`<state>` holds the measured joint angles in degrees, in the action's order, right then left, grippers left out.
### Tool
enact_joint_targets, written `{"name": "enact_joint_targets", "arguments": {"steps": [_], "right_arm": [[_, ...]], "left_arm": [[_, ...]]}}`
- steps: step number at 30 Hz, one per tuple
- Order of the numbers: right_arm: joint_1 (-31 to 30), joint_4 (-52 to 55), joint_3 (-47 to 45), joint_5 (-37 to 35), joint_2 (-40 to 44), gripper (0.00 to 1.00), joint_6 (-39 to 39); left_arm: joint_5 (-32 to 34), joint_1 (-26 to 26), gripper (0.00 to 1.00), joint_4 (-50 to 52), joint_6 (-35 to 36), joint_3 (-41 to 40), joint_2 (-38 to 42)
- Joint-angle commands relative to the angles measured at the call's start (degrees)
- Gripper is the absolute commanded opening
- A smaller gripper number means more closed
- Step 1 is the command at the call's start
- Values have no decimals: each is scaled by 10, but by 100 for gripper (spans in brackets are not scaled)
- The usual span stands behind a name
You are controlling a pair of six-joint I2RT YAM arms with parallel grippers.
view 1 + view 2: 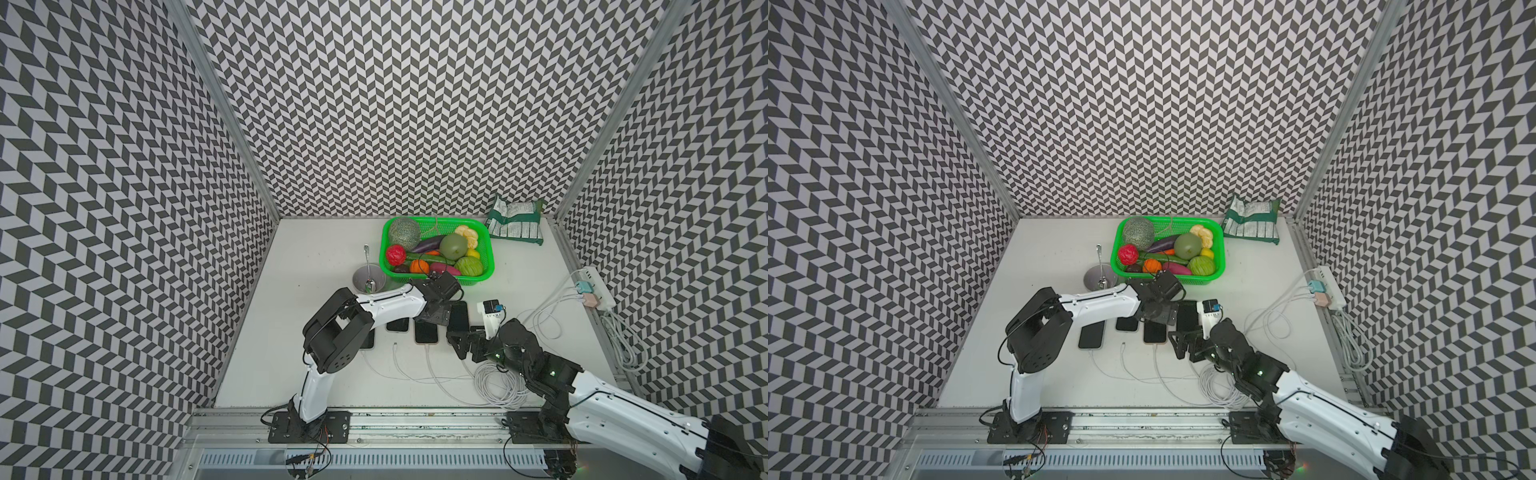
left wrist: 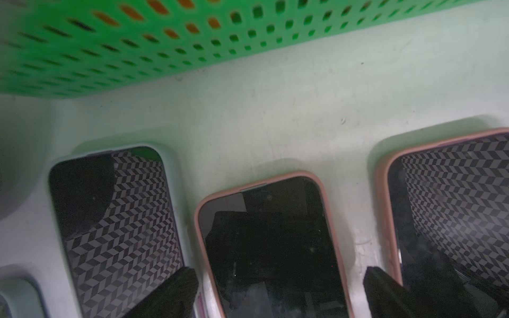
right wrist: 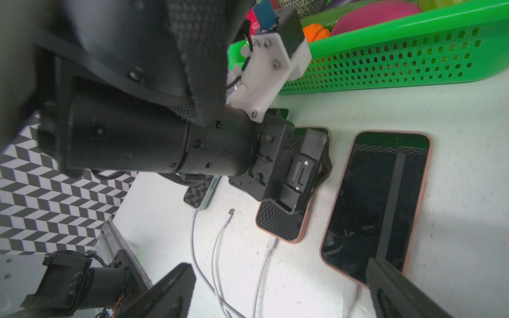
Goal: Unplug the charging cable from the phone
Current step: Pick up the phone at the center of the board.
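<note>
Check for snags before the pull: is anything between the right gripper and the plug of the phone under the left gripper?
Nothing visible does. The open right gripper faces the white plug in the pink-cased phone across bare table. A loose cable end lies beside that plug, apart from it.

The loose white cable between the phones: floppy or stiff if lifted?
Probably floppy: the loose cable lies in soft curves on the table. Likely light, being so thin. Smooth-looking, it might slip from a grip.

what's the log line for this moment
left claw open over pink-cased phone | right claw open near rightmost phone, cable plugged | one loose plug
</note>
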<state>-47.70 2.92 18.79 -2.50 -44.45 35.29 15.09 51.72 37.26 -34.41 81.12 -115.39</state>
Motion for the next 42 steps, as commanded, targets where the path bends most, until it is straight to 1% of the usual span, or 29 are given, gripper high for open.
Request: {"name": "enact_joint_targets", "arguments": {"steps": [1,9,12,15,20,22,24,25,27,29,31,33,34,42], "right_arm": [[4,-27,-5,4,6,100,5],[3,-28,-5,5,4,100,5],[3,-29,-5,5,1,100,5],[4,-30,-5,6,1,100,5],[3,-30,-5,6,1,100,4],[4,-29,-5,6,2,100,4],[3,-29,-4,6,1,100,4],[4,-29,-3,6,1,100,4],[4,-27,-3,6,1,100,3],[4,-28,-3,7,1,100,3],[4,-28,-4,10,0,100,4],[5,-29,-4,13,-2,100,5],[4,-31,-4,15,-3,100,5],[5,-51,-6,20,-20,100,7]], "left_arm": [[-12,1,100,-14,-5,-5,-14],[-25,2,98,-21,-1,-3,-37],[-29,1,95,-23,2,-3,-43],[-32,2,89,-24,4,-3,-48],[-30,1,73,-25,4,-4,-50],[-31,0,66,-25,4,-5,-51],[-31,-1,57,-25,4,-6,-49],[-31,-2,51,-25,4,-6,-49],[-35,-4,31,-27,5,-7,-45],[-38,-6,17,-25,5,-5,-44],[-37,-6,7,-24,6,-5,-38],[-33,-6,1,-24,6,-5,-30],[-31,-6,0,-24,6,-5,-25],[-31,-6,0,-41,14,-13,22]]}}
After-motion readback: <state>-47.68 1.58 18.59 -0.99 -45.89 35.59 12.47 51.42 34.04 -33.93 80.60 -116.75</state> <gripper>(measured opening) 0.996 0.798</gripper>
